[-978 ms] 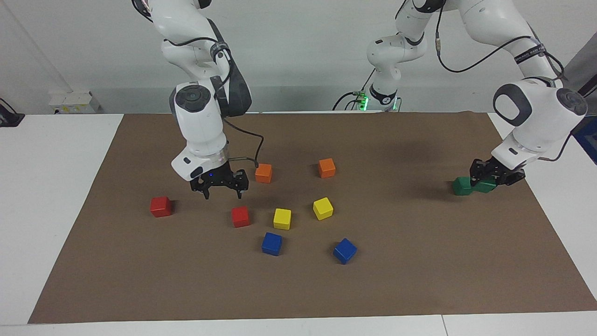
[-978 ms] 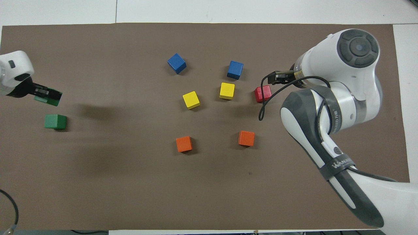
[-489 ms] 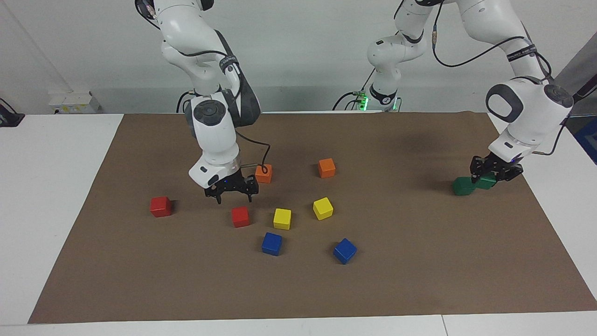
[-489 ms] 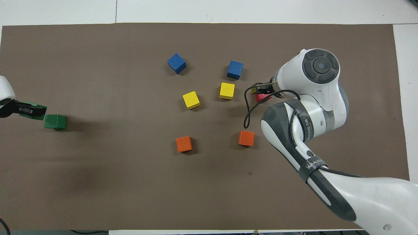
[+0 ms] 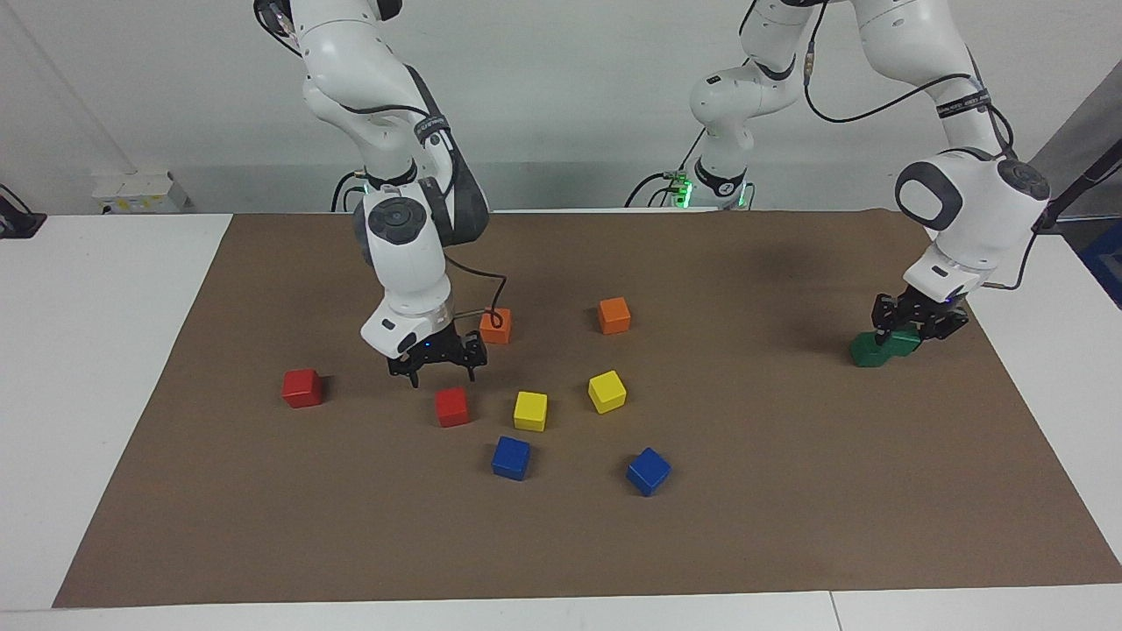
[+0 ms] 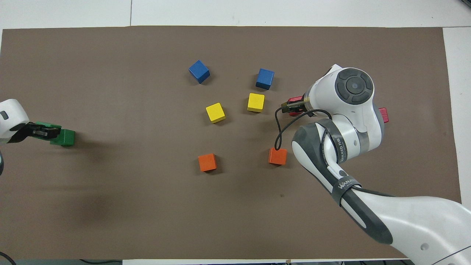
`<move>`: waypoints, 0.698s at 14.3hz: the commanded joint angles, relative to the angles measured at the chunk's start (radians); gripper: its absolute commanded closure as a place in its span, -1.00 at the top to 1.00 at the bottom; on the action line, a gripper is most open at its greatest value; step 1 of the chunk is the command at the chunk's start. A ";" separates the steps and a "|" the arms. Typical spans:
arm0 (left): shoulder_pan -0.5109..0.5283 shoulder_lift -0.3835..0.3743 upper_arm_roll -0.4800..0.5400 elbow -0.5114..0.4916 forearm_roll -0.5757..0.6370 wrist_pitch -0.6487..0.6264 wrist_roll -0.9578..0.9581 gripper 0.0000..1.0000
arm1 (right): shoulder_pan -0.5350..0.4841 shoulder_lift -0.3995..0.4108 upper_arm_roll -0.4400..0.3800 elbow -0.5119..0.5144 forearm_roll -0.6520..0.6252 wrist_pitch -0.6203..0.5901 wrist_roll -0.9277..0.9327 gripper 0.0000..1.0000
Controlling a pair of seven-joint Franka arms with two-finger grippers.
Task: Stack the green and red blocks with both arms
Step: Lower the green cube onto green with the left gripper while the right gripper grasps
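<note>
1. The left gripper [image 5: 916, 322] is clamped on a green block [image 5: 905, 340], holding it low over the mat [image 5: 789, 526] at the left arm's end of the table.
2. That held block sits partly over the second green block [image 5: 868, 351], which rests on the mat just under and beside the fingers; from the overhead view the held block [image 6: 46, 127] overlaps the resting one [image 6: 65, 137]. Whether the two touch is hard to tell.
3. The right gripper [image 5: 441, 358] hangs above the mat with its fingers apart and nothing between them.
4. A red block [image 5: 452, 407] lies on the mat just below the right fingertips, a little farther from the robots than they are; the tips are clear of it in the facing view. Overhead, only an edge of this block [image 6: 295, 99] shows past the gripper [image 6: 290, 106].
5. The other red block [image 5: 301, 387] lies well apart from those fingers, toward the right arm's end of the table.
6. An orange block [image 5: 496, 325] sits just beside the right gripper, toward the robots; a second orange block [image 5: 614, 315] lies farther along.
7. Two yellow blocks [image 5: 530, 410] [image 5: 607, 391] and two blue blocks [image 5: 511, 457] [image 5: 649, 471] lie on the mat, past the red block from the right fingers.
</note>
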 commanded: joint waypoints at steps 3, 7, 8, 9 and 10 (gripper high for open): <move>0.004 -0.038 -0.006 -0.055 -0.024 0.040 0.009 -1.00 | -0.013 0.049 0.003 0.018 -0.007 0.047 -0.007 1.00; 0.004 -0.032 -0.005 -0.055 -0.024 0.049 -0.004 -1.00 | -0.013 0.075 0.003 0.037 -0.007 0.048 -0.007 1.00; 0.004 -0.030 -0.005 -0.055 -0.024 0.049 -0.011 -1.00 | -0.013 0.080 0.003 0.037 -0.007 0.051 -0.007 1.00; 0.004 -0.029 -0.005 -0.059 -0.024 0.049 -0.011 -1.00 | -0.009 0.084 0.003 0.037 -0.007 0.056 -0.007 1.00; 0.004 -0.027 -0.005 -0.062 -0.024 0.052 -0.011 -1.00 | -0.009 0.086 0.003 0.037 -0.007 0.056 -0.007 1.00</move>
